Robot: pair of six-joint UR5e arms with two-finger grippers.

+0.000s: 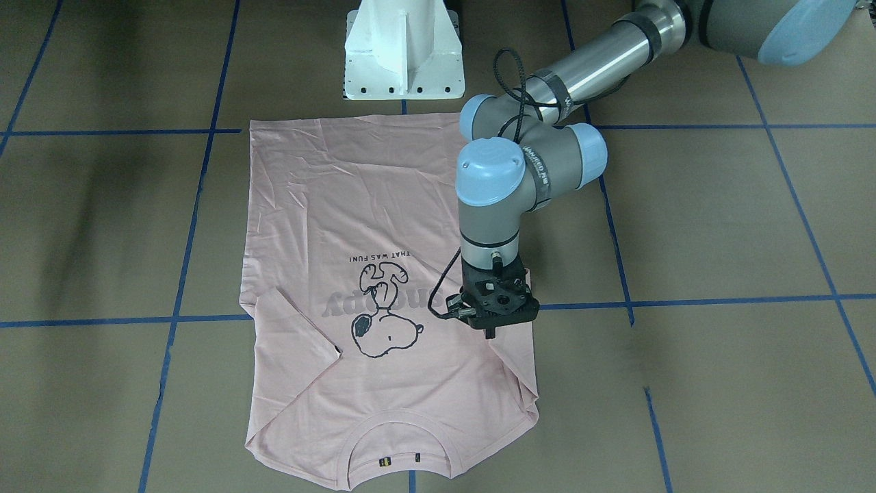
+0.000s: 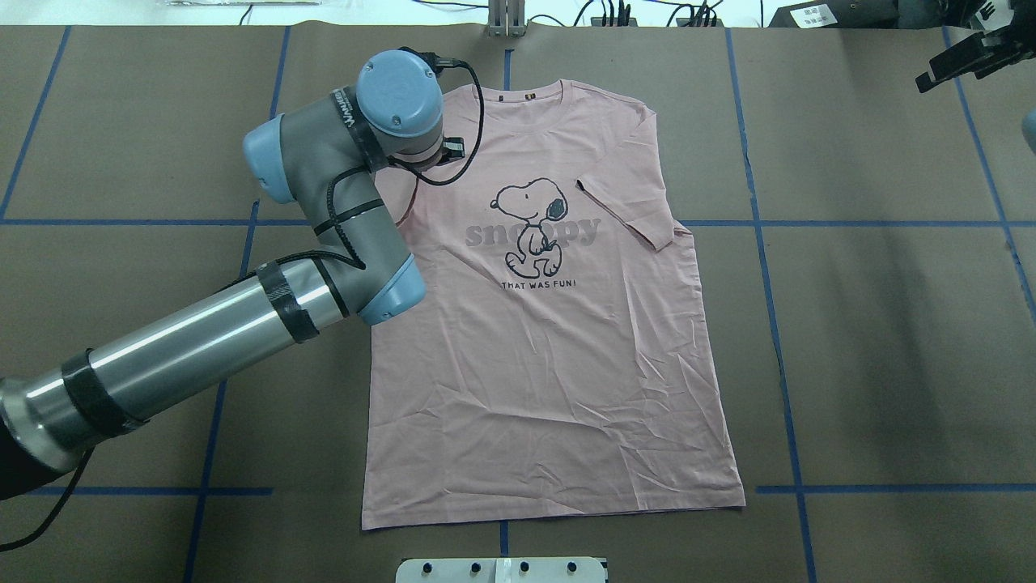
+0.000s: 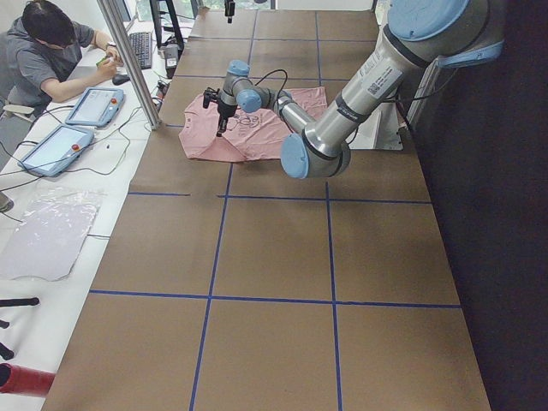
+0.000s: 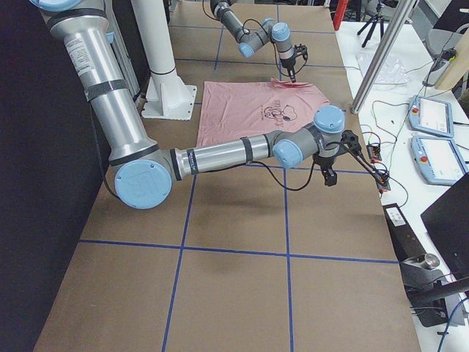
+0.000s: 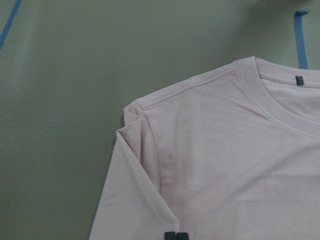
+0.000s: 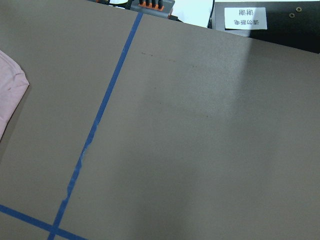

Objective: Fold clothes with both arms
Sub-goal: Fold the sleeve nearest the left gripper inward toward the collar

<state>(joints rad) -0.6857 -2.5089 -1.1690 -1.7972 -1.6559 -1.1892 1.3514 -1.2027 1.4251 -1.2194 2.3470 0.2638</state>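
Observation:
The pale pink T-shirt lies flat on the brown table, Snoopy print up, collar away from the robot. Both sleeves are folded in over the chest; one shows plainly. My left gripper hangs shut just above the shirt's shoulder fold, holding the tip of a sleeve. In the overhead view the left wrist hides it. My right gripper is off the shirt, above bare table at the far right corner. I cannot tell whether it is open. Only a pink edge shows in its wrist view.
The white pedestal stands at the shirt's hem end. Blue tape lines grid the table. A person sits at the side bench with tablets. A metal pole, cables and pendants line the table's far edge.

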